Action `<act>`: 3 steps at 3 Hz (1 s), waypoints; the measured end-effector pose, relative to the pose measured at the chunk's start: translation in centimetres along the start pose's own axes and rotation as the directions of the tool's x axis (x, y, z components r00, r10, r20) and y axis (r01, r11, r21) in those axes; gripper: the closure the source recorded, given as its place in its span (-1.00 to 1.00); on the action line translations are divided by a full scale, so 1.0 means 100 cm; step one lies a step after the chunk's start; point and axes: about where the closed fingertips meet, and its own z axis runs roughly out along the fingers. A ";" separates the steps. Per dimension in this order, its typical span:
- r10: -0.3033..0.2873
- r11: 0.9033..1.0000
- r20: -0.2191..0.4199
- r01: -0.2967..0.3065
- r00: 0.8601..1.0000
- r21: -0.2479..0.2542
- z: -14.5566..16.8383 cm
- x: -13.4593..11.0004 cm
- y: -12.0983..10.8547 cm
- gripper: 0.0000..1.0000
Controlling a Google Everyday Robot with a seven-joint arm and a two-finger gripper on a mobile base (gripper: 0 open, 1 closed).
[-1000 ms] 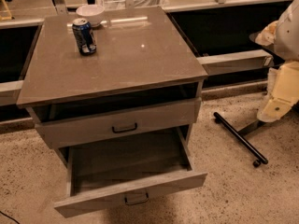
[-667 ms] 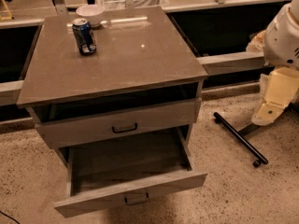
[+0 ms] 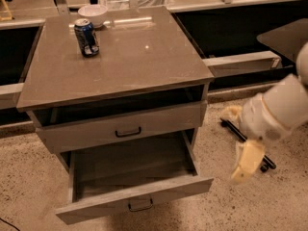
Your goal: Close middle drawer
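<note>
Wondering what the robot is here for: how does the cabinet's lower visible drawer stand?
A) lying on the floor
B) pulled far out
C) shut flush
B: the middle drawer is pulled far out, its inside showing; the gripper hangs off to its right, apart from it.

Readable text: we find none | can [image 3: 86, 37], near the counter's back-left corner: blue label, lettering we cannot make out | gripper [image 3: 246, 161]: low, right of the counter's front-right corner
</note>
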 end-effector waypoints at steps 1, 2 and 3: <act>-0.077 0.993 0.127 0.064 0.989 0.104 0.021 -0.001 0.000 -1.00; -0.131 0.976 0.124 0.106 0.984 0.190 0.014 -0.001 -0.015 -1.00; -0.125 0.981 0.133 0.103 0.983 0.163 0.052 -0.010 -0.021 -1.00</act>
